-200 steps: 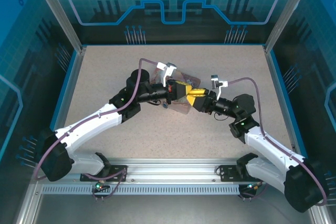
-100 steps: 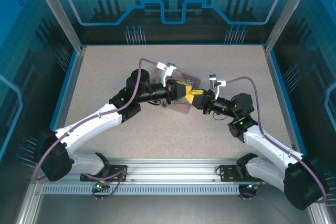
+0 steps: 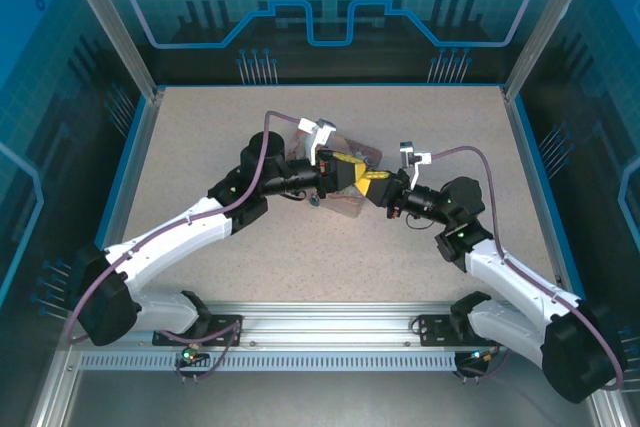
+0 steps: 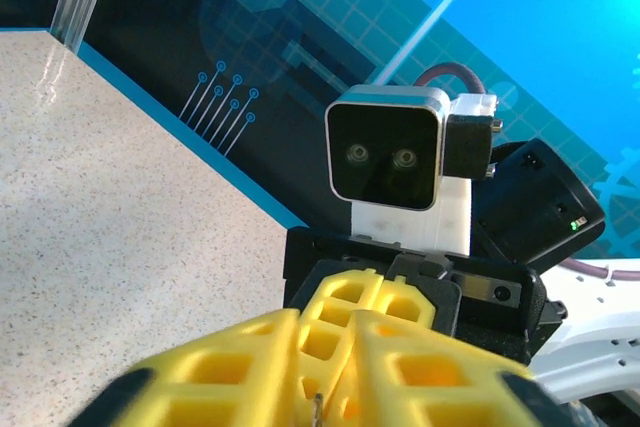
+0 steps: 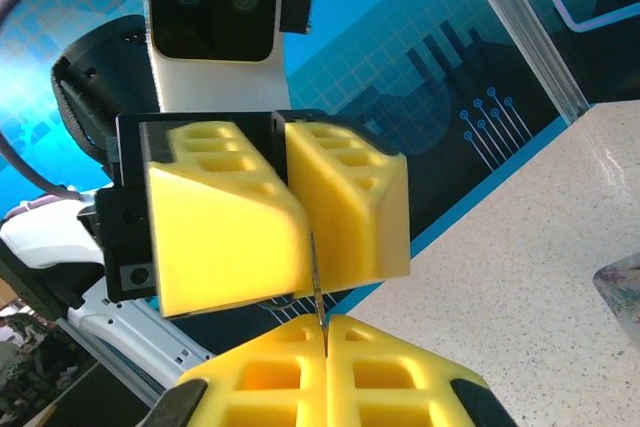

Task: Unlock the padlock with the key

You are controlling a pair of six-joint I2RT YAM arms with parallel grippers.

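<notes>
**Key handover above the box: part the arms in line with the blade**

We work over the table (image 3: 200, 147), above the pink box (image 3: 368, 154), where both arms meet tip to tip. The right gripper (image 5: 325, 347) is clamped fully together on the key (image 5: 316, 287), a thin metal strip standing up from the seam between its pads. The strip's upper part sits in the narrow slit of the left gripper (image 5: 296, 247). That one no longer pinches it and stands clear. A small bluish item at the box's near left edge may be the padlock (image 3: 314, 201), though it is too small to confirm. We judge this to be a handover. Draw the arms apart slowly, straight along the blade, so the key neither twists nor slips.
</notes>
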